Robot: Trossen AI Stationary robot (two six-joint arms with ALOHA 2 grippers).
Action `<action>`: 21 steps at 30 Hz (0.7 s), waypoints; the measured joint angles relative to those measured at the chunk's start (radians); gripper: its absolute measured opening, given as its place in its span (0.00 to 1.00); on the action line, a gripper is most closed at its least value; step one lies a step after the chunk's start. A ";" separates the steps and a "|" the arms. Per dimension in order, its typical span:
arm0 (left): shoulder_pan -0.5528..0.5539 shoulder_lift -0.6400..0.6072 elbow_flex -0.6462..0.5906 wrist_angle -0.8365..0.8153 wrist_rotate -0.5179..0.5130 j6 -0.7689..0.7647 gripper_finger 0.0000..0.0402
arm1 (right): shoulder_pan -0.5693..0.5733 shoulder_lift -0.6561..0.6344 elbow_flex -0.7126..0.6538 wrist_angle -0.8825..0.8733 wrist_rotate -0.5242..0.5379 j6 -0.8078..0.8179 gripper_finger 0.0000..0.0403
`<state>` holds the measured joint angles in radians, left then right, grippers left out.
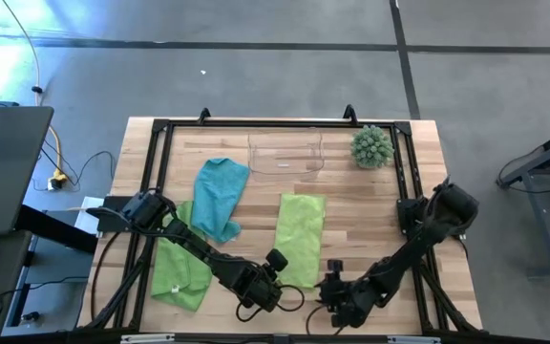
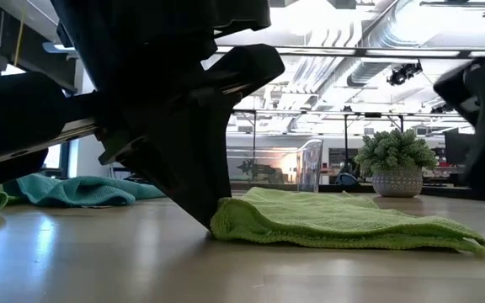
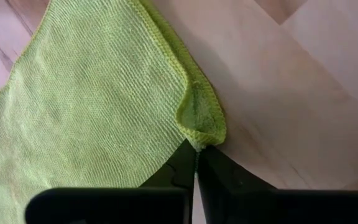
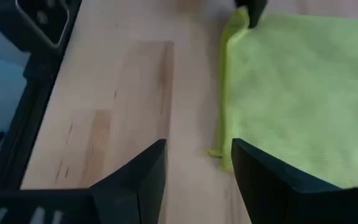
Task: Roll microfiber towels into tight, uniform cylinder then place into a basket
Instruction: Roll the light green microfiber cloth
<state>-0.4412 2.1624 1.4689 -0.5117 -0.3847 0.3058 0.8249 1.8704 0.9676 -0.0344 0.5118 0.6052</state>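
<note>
Three fuzzy microfiber cloths lie on your pale wooden plank table (image 1: pixel 351 205). Take the middle lime-green towel (image 1: pixel 300 239) as your landmark: a flat, long rectangle with a fine knitted weave and a stitched hem. The rumpled teal-blue towel (image 1: pixel 220 197) lies beside it on the left arm's side, and the second lime-green towel (image 1: pixel 180 269) sits beyond that, partly under the left arm. The clear plastic basket (image 1: pixel 285 153), rectangular with rounded corners, stands just past the landmark's far end. The round spiky green plant ball (image 1: pixel 371 146) in its speckled pot is off its far corner on the right arm's side.

Your left gripper (image 3: pixel 196 163) has its jaws pressed together on the landmark towel's near corner, which puckers into a small fold at the fingertips. Your right gripper (image 4: pixel 197 163) hovers at the other near corner with its jaws parted wide, holding nothing, the towel's edge not yet between them.
</note>
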 joint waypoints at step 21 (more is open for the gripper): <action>0.000 0.000 0.000 0.007 0.000 -0.064 0.00 | -0.050 0.110 0.004 0.044 0.065 0.050 0.35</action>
<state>-0.4412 2.1624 1.4689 -0.5045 -0.3843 0.2420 0.7750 1.9808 0.9714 0.0097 0.5765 0.6552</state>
